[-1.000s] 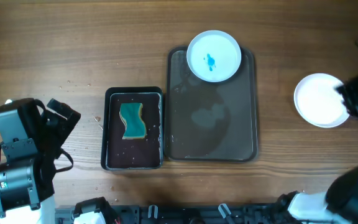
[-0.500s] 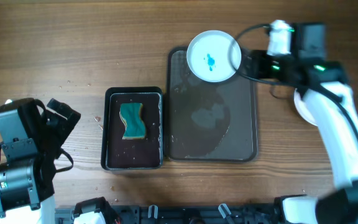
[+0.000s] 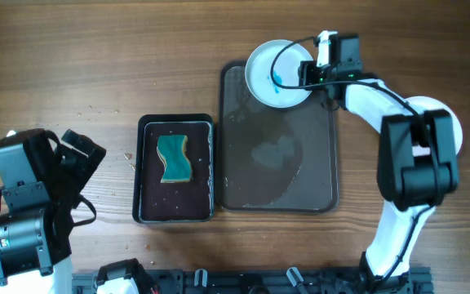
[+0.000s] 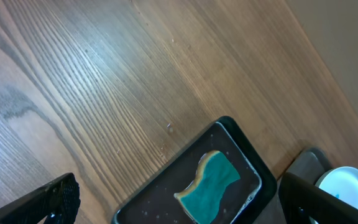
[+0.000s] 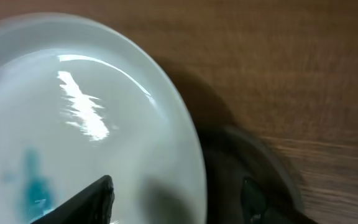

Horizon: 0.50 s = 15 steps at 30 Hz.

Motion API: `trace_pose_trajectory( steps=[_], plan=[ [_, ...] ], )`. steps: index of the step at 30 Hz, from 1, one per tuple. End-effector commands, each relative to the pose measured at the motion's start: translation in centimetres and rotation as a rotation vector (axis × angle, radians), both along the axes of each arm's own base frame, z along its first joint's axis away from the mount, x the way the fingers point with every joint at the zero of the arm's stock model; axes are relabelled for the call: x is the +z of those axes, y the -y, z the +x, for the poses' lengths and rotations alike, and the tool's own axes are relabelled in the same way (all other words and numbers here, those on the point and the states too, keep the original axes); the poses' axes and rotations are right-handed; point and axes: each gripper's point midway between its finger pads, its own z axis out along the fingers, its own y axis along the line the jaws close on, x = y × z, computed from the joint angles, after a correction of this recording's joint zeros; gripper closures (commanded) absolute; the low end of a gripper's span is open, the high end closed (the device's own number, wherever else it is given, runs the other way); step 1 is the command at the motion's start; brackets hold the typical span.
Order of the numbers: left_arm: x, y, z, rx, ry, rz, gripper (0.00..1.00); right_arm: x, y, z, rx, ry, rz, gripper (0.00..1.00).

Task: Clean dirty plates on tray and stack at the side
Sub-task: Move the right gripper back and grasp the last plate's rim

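A white dirty plate [image 3: 272, 73] with a blue stain sits at the far end of the dark grey tray [image 3: 277, 155]. My right gripper [image 3: 307, 73] is at the plate's right rim. In the right wrist view the gripper [image 5: 176, 200] is open, one finger over the plate [image 5: 73, 112] and one outside its rim, above the tray [image 5: 241, 149]. A clean white plate [image 3: 435, 104] lies on the table at the right, partly hidden by my right arm. My left gripper [image 3: 84, 151] is open and empty at the far left; in the left wrist view it [image 4: 185, 208] hangs well to the left of the sponge [image 4: 211, 183].
A teal sponge [image 3: 174, 158] lies in a small black tray [image 3: 145, 175] left of the grey tray. That black tray [image 4: 244, 163] and the dirty plate's edge [image 4: 352, 186] also show in the left wrist view. The tabletop is bare wood.
My right arm has swung from the clean plate at the right across to the dirty plate, and its gripper now straddles that plate's rim. The left arm has not moved.
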Motion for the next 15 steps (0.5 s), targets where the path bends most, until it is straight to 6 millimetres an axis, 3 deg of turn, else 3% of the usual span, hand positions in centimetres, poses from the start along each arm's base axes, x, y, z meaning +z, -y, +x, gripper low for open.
trace_pose_trajectory(
  steps=[1, 3, 4, 5, 10, 15],
  plan=[
    [0.7, -0.1, 0.1, 0.019, 0.025, -0.010, 0.00, -2.2, 0.9, -0.2, -0.092, -0.046, 0.014, 0.45],
    [0.7, -0.1, 0.1, 0.019, 0.025, -0.010, 0.00, -2.5, 0.9, -0.4, -0.120, -0.065, 0.034, 0.78],
    [0.7, -0.1, 0.1, 0.019, 0.025, -0.010, 0.00, -2.5, 0.8, -0.5, -0.127, -0.071, 0.045, 0.90],
    [0.7, -0.1, 0.1, 0.019, 0.025, -0.010, 0.00, -2.3, 0.4, -0.8, -0.126, -0.085, 0.073, 0.96],
    [0.7, -0.1, 0.1, 0.019, 0.025, -0.010, 0.00, 0.5, -1.7, -2.4, -0.067, -0.136, 0.193, 0.96],
    [0.7, -0.1, 0.1, 0.019, 0.025, -0.010, 0.00, 7.1, -1.9, -5.7, -0.044, -0.155, 0.218, 0.96]
  ],
)
